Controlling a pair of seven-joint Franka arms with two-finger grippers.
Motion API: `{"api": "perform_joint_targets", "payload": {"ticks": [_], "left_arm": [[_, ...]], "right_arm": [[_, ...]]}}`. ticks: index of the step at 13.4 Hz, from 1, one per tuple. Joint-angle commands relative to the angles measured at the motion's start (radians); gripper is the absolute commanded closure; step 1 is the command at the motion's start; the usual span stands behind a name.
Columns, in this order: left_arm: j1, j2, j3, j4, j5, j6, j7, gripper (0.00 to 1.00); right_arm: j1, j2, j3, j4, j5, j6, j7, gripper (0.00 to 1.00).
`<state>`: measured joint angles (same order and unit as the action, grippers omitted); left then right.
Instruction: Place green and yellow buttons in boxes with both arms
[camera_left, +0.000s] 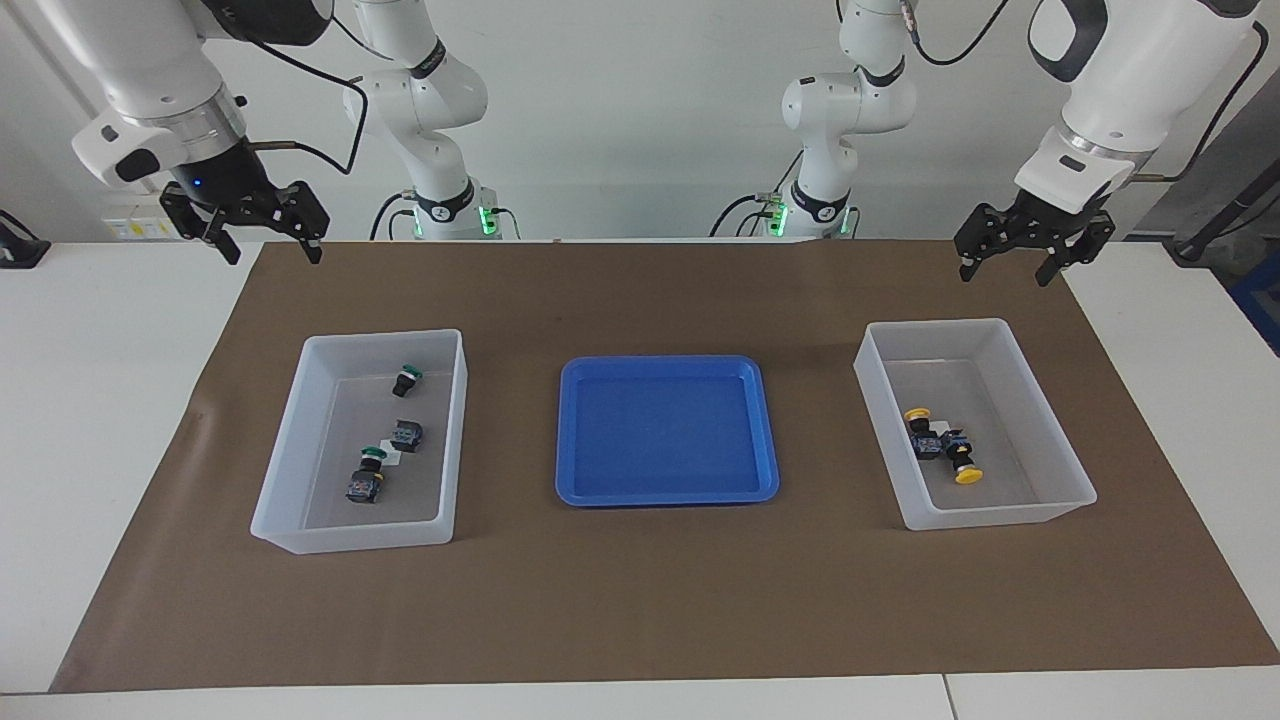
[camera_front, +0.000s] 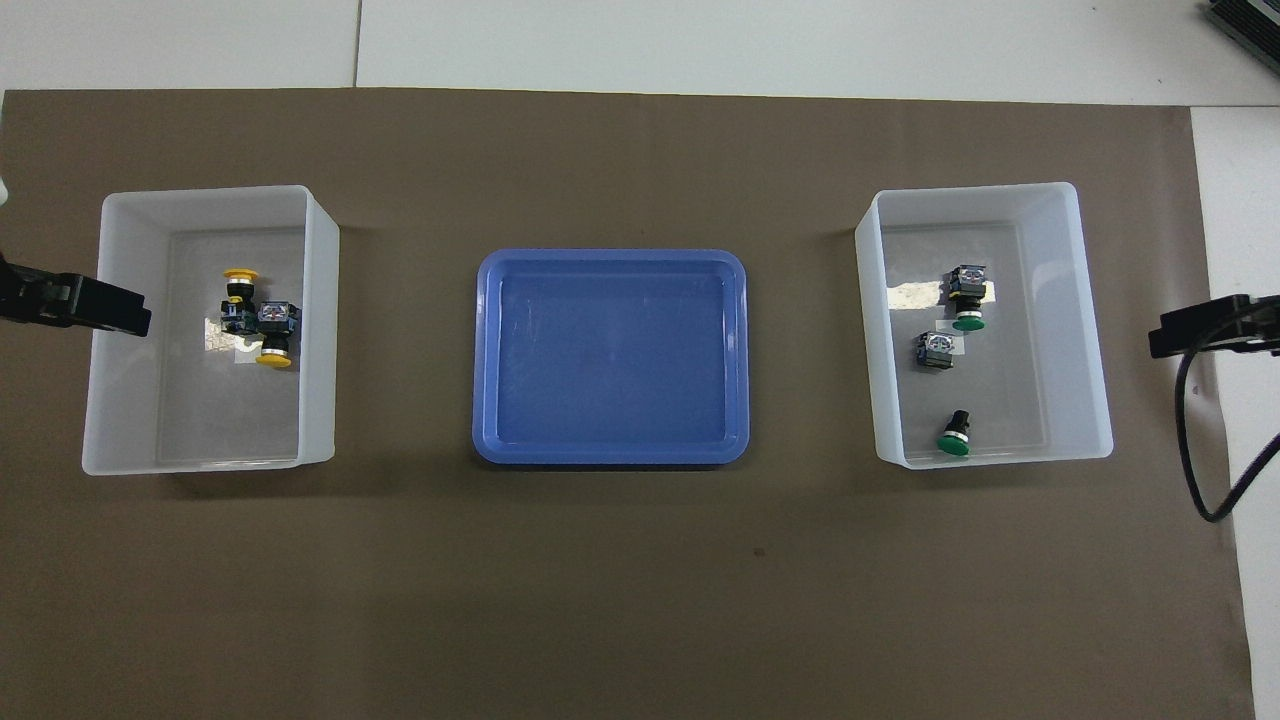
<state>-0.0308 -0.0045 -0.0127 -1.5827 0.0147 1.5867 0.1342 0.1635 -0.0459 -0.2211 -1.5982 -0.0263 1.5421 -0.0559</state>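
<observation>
We see yellow-capped push-button switches (camera_front: 257, 316) in one translucent white plastic bin (camera_front: 318, 330), green-capped ones (camera_front: 955, 432) in its twin (camera_front: 868, 330).

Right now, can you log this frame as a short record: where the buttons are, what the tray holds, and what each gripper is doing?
green buttons: in the box toward the right arm's end, lying apart
yellow buttons: in the other box toward the left arm's end, lying together
blue tray: between the boxes, nothing in it
buttons outside boxes: none seen
left gripper: open, holding nothing, raised near the left arm's end box
right gripper: open, holding nothing, raised by the brown mat's edge
</observation>
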Motion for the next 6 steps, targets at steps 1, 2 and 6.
{"api": "perform_joint_targets", "payload": {"ticks": [1,2,6], "left_arm": [[0.005,-0.008,-0.003,0.01,0.011,-0.031,0.005,0.0],[0.006,-0.008,-0.003,0.01,0.011,-0.031,0.007,0.0],[0.009,-0.009,-0.003,0.007,0.011,-0.027,0.007,0.0]], "right_arm": [[0.001,-0.025,-0.006,-0.028,-0.015,0.009,-0.024,0.0],[0.001,-0.025,-0.006,-0.028,-0.015,0.009,-0.024,0.0],[0.001,-0.025,-0.006,-0.028,-0.015,0.007,-0.024,0.0]]}}
